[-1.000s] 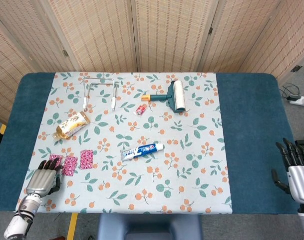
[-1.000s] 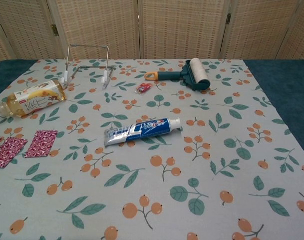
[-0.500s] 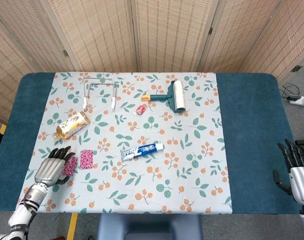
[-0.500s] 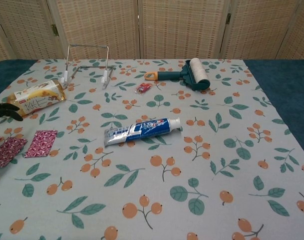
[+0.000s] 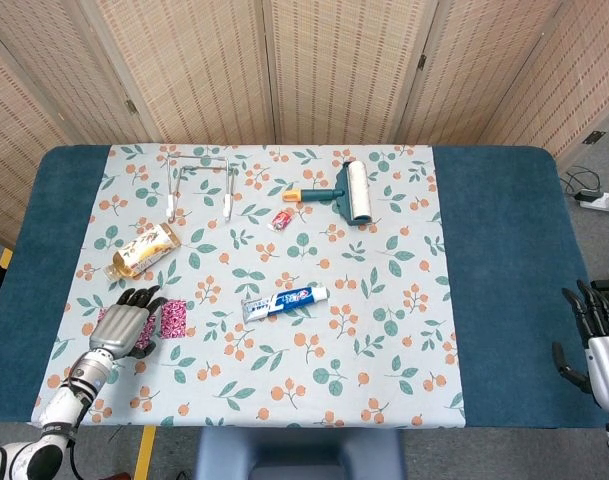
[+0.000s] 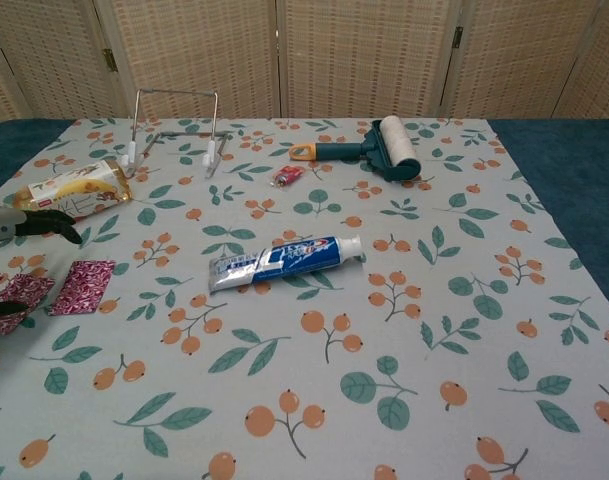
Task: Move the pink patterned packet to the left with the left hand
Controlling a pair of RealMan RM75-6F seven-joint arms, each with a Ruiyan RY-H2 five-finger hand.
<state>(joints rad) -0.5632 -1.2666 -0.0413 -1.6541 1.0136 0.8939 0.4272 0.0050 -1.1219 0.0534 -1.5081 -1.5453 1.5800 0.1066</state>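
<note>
1. The left hand (image 5: 124, 325) hangs over the near left part of the floral tablecloth (image 5: 384, 380), west of the toothpaste tube (image 5: 284, 301), which serves as landmark here. Its fingers are spread wide and hold nothing; in the chest view the fingertips (image 6: 69, 236) reach in from the left edge above the cloth.
2. The pink patterned packets lie left of the toothpaste tube. The left packet (image 6: 12, 296) is partly hidden under the left hand in the head view; whether a finger touches it I cannot tell. The right packet (image 5: 174, 317) lies flat just beside the hand, between it and the tube.
3. A drink bottle (image 5: 141, 250) lies on its side up and left of the toothpaste tube, beyond the packets.
4. A bent wire stand (image 5: 198, 180) sits farther back, left of the tube and behind the bottle.
5. The toothpaste tube itself lies near the middle of the cloth, cap toward the right.
6. A small red sachet (image 5: 282, 219) lies behind the tube, well apart from it.
7. A lint roller (image 5: 346, 192) with a green handle lies behind and right of the tube, just beside the sachet.
8. The right hand (image 5: 599, 335) is far right of the tube, at the edge of the blue table (image 5: 504, 280), fingers apart and empty.
</note>
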